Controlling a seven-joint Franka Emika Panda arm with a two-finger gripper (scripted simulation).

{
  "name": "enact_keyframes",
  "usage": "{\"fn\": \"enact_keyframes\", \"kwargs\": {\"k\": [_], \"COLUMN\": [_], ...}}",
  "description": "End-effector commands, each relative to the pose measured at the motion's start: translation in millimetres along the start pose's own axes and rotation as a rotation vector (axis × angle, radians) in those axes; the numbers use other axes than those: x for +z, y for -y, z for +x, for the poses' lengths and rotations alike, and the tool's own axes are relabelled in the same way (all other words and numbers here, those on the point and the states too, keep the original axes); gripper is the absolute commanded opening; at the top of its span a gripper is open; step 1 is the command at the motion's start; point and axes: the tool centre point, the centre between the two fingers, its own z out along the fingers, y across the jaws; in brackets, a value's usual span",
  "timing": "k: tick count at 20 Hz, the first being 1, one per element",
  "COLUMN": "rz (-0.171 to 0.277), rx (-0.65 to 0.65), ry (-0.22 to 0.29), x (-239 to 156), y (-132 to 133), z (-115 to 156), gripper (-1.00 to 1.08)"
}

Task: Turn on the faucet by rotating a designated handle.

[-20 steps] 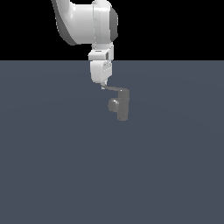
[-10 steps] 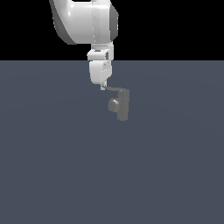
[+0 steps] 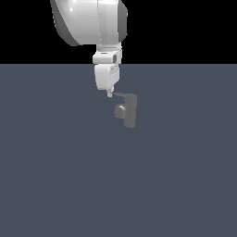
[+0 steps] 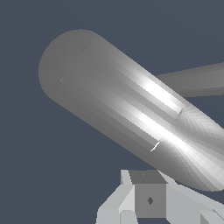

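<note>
Gripper [image 3: 110, 93] at outer tip of handle [image 3: 121, 95]; finger spacing cannot be told.
Faucet [image 3: 129, 111] just at gripper's four o'clock; wrist view crops its body.

One faucet [image 3: 129, 110] with one handle [image 3: 121, 95], and one white arm [image 3: 99, 28].

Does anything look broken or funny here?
Nothing stands out. The faucet stands upright on the plain grey floor, with its handle sticking out sideways from the top. The gripper sits at the handle's tip. No spill or damage shows.
</note>
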Motion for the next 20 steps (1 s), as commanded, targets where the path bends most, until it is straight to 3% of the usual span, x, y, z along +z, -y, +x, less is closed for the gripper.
{"fn": "enact_keyframes", "kwargs": {"k": [1, 12, 14, 20], "rz": [-0.005, -0.006, -0.002, -0.004], "rx": [0.008, 0.007, -0.002, 0.001], "ry": [-0.003, -0.003, 0.001, -0.001], "x": [1, 1, 0, 0], "y": [-7, -34, -32, -39], "z": [10, 26, 18, 53], "gripper": [-1.0, -1.0, -1.0, -1.0]}}
